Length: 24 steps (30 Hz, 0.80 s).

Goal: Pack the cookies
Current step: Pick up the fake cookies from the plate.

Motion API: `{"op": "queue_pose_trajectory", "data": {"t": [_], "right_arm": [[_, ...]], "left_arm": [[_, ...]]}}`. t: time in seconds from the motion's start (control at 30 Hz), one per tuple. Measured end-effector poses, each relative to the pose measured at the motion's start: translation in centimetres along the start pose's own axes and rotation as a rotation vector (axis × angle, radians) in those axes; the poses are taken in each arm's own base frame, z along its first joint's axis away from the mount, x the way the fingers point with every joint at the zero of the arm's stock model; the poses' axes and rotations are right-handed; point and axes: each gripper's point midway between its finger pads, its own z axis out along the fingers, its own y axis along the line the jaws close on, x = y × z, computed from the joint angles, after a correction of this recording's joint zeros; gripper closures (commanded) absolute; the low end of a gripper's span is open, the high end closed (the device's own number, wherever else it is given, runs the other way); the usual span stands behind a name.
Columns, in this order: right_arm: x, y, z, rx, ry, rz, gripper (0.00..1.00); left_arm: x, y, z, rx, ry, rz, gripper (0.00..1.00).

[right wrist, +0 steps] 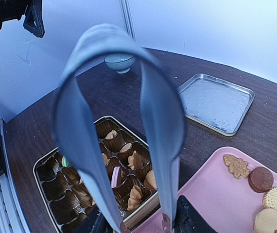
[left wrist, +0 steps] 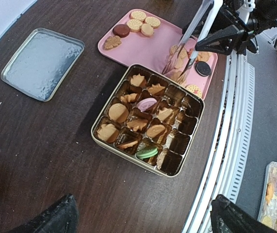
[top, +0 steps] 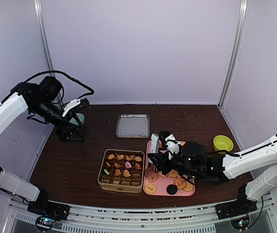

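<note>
Cookies (top: 121, 167) fill many cups of a gold tin (top: 101, 183) at the table's front middle; the tin also shows in the left wrist view (left wrist: 193, 127) and the right wrist view (right wrist: 41, 167). More cookies (top: 180, 183) lie on a pink tray (top: 162, 189) right of it. My right gripper (top: 160, 158) is shut on metal tongs (right wrist: 160, 111), whose tips hang over the tray's cookies (left wrist: 179, 62) beside the tin. I cannot tell whether the tips hold a cookie. My left gripper (top: 73, 127) is open and empty, raised at the far left, well away from the tin.
The tin's silver lid (top: 132, 125) lies behind the tin. A yellow-green bowl (top: 223, 143) stands at the right. A small pale bowl (right wrist: 119, 62) sits at the far left by my left gripper. The table's front rail (left wrist: 228, 141) runs close to the tin.
</note>
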Motion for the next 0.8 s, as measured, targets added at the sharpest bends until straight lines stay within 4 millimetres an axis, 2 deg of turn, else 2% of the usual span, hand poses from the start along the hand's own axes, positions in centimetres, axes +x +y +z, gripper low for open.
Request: {"op": "queue_pose_trajectory", "data": {"t": [0.2,0.5,0.7,0.8], "right_arm": [[0.1,-0.1,0.0,0.001,-0.017,0.023,0.64],[0.6,-0.5,-1.2,0.005,0.003,0.072,0.99],[-0.8,-0.7,-2.4,0.010,-0.013,0.097,1.00],[-2.2,-0.5,-2.8,0.007,-0.030,0.095,1.00]], "left_arm": [[0.2,-0.2,0.0,0.006,0.008,-0.007,0.02],[0.3,-0.2,0.0,0.009,0.011,-0.010,0.02],[0.3,-0.3,0.0,0.009,0.012,-0.010,0.02],[0.3,-0.3,0.0,0.009,0.013,-0.010,0.03]]}}
